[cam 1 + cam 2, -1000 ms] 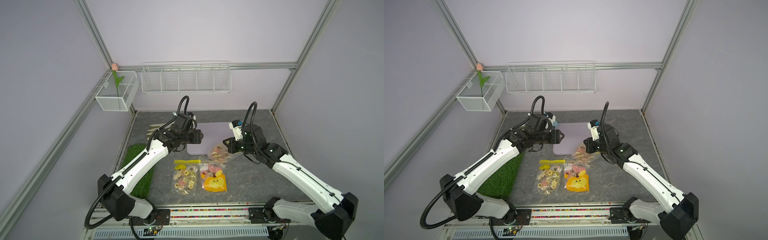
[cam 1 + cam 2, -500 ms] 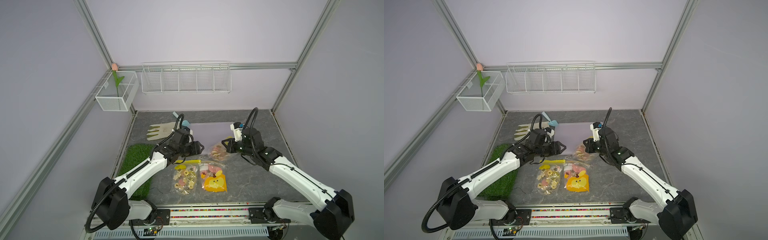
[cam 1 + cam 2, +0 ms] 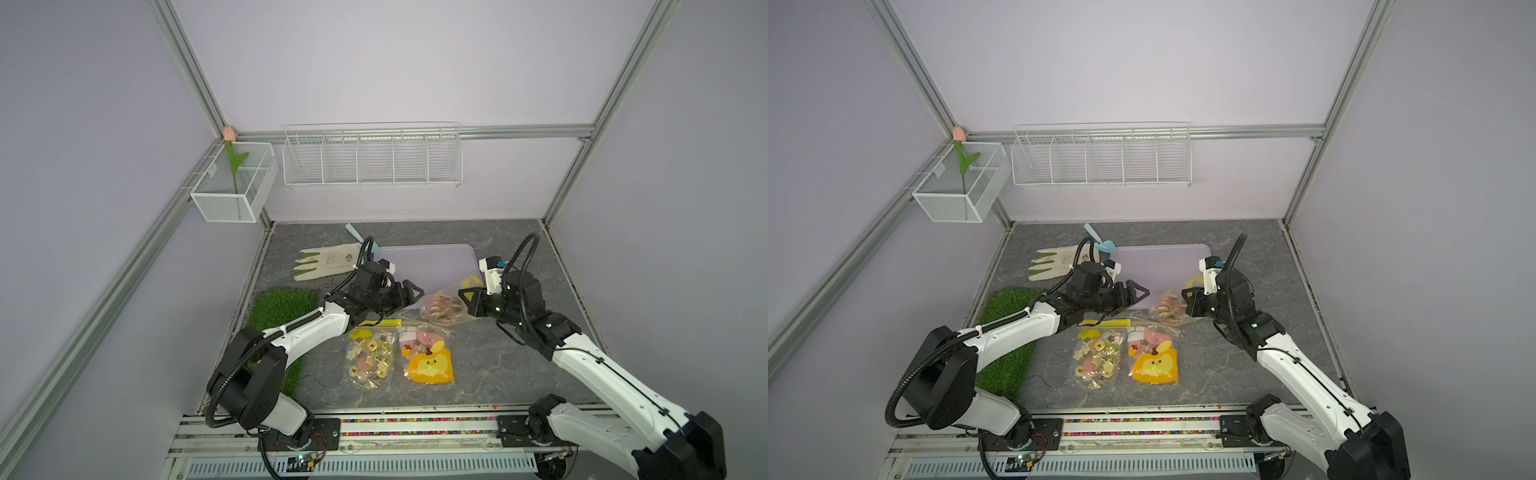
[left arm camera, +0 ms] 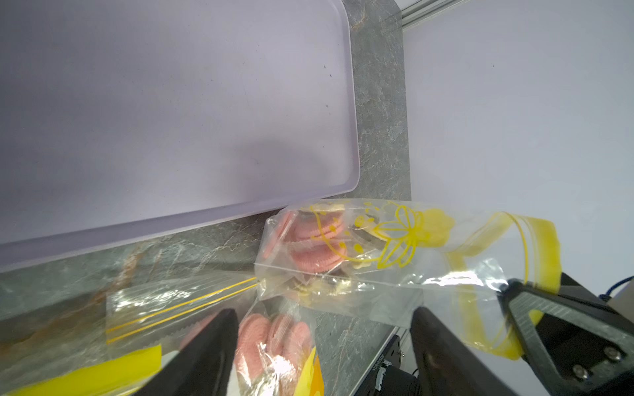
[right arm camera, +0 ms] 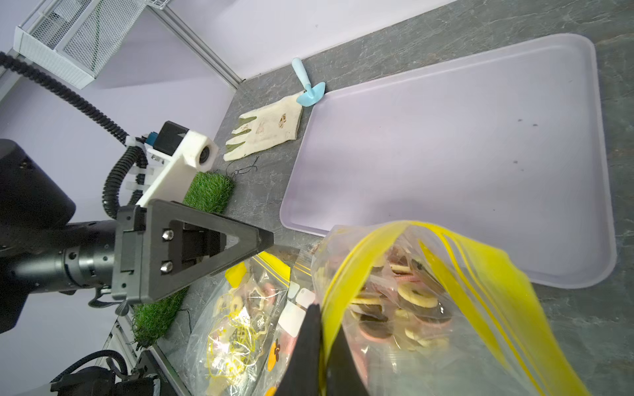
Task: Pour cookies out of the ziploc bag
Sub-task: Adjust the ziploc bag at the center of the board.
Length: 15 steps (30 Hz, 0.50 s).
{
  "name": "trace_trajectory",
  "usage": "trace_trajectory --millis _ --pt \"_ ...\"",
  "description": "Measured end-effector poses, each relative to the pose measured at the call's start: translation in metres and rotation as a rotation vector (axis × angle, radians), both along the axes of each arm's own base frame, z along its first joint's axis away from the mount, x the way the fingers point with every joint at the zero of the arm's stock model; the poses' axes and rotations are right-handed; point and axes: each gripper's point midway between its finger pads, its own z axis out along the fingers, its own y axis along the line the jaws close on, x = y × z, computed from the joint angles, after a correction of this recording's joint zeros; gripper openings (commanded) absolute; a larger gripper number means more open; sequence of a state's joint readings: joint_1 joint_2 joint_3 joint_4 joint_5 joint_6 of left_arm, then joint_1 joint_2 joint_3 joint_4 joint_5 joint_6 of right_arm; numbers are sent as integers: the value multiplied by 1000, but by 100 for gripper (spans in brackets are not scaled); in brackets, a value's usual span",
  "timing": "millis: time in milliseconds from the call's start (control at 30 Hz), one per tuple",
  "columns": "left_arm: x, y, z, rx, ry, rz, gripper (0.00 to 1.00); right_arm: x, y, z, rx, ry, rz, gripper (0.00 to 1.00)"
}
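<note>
My right tool is pressed together on the yellow zip edge of the ziploc bag, whose mouth gapes. The cookies sit in its bottom, low on the table just beside the lilac tray. My left tool is spread and empty, near the bag's bottom. Best, I think, to pinch that bottom corner and tip it over the tray. Both forearms reach low, tools facing.

Lilac walls, aluminium frame posts; wire rack centre back, mesh box upper left; grey marbled tabletop below.
</note>
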State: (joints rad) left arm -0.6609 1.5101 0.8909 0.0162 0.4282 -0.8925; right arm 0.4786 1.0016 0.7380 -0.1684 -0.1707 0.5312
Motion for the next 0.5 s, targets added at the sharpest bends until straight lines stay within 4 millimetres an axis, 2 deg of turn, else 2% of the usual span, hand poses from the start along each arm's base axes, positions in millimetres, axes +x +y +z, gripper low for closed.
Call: trace_trajectory --millis 200,500 --pt "6 -10 -4 -55 20 9 81 -1 -16 -9 -14 18 -45 6" --pt "-2 -24 -32 -120 104 22 74 0 -27 -17 -29 41 -83 6"
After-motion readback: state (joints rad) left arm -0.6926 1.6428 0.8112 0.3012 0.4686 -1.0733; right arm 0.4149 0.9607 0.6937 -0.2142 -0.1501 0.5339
